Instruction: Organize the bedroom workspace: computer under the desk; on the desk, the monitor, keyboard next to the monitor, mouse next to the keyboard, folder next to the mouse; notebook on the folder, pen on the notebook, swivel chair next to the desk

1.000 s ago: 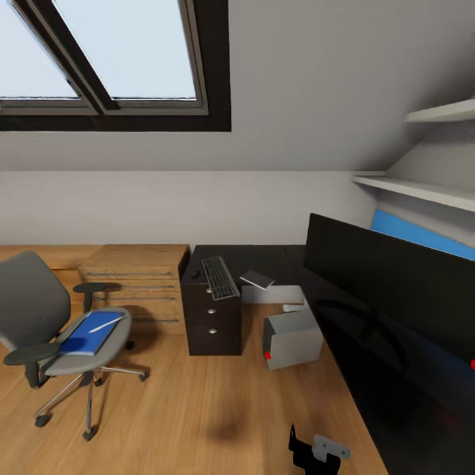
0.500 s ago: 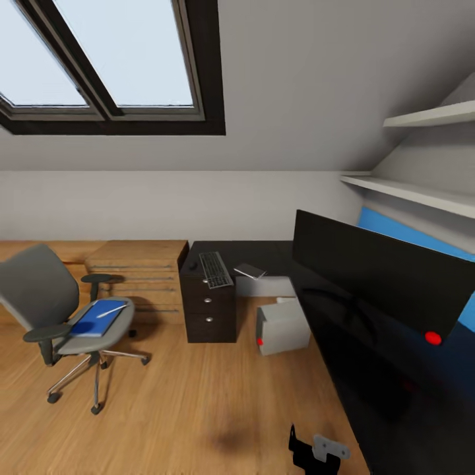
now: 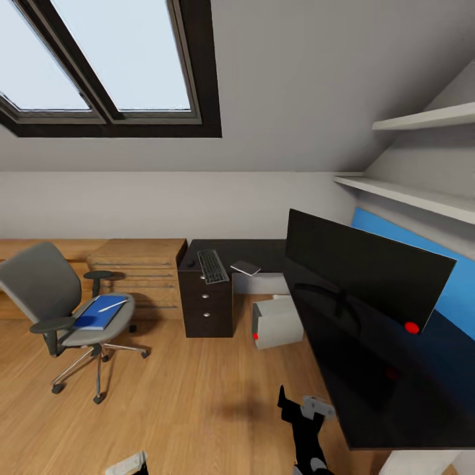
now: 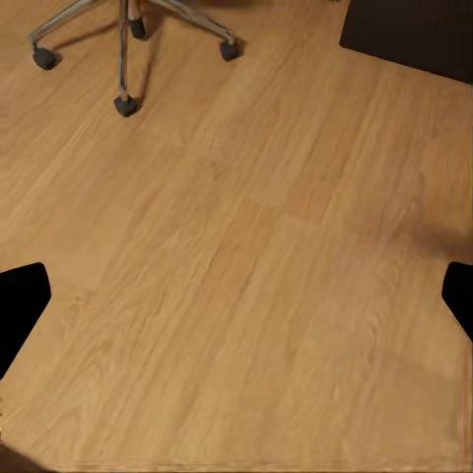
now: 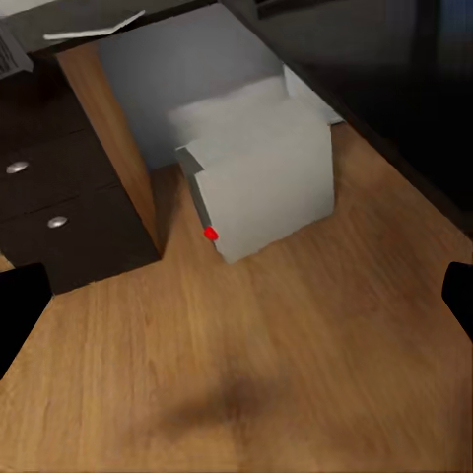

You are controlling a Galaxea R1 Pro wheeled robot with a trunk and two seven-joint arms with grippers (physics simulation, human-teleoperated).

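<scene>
Black flat monitor (image 3: 359, 267) and silver-grey keyboard (image 3: 212, 266) on black-topped desk (image 3: 264, 254); bright blue folder (image 3: 99, 312) on grey swivel chair (image 3: 49, 297); both grippers' fingers spread, empty.

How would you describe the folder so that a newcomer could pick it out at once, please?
Find the swivel chair on the wooden floor, left of the light wooden cabinet. The folder lies flat on its seat, a pen on top. It is bright blue against grey padding.
</scene>
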